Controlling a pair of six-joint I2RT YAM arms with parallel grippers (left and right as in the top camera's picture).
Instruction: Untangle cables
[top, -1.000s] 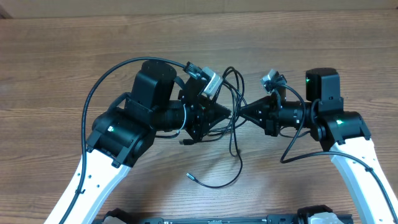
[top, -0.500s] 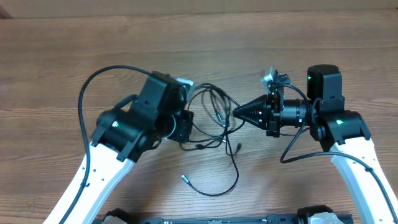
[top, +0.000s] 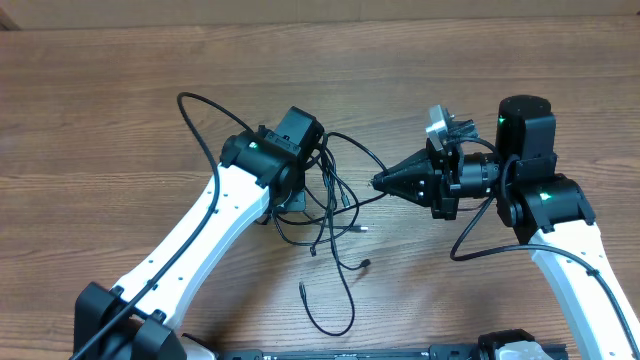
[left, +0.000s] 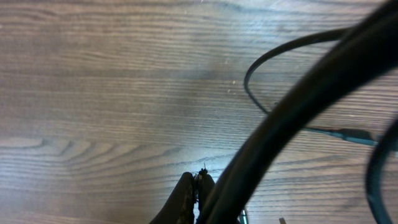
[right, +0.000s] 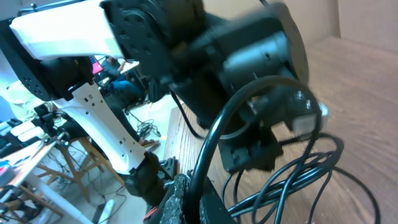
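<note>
1. Tabletop (top: 120, 80): brown wood grain. Both arms reach in from its near edge and meet around its middle.

2. Cables (top: 327, 205): I see a loose tangle of thin black cords at the middle of the tabletop, between the two arms. Several strands hang or lie toward the near edge. One of them curls into a loop there and ends in a small plug (top: 303, 289). Two more plugs lie just right of the tangle.

3. Right pincer (top: 379, 182): it points toward the left edge, with its tip at the right side of the tangle. In the right wrist view the fingers are closed together on one cord, which rises from between the tips in an arc. I read this as a grip on the cables.

4. Left pincer (left: 195, 186): from overhead it is hidden under its own wrist, at the left side of the tangle. In the left wrist view the tips are pressed together above bare wood. A blurred cord runs right beside them. I cannot tell whether it is pinched.
</note>
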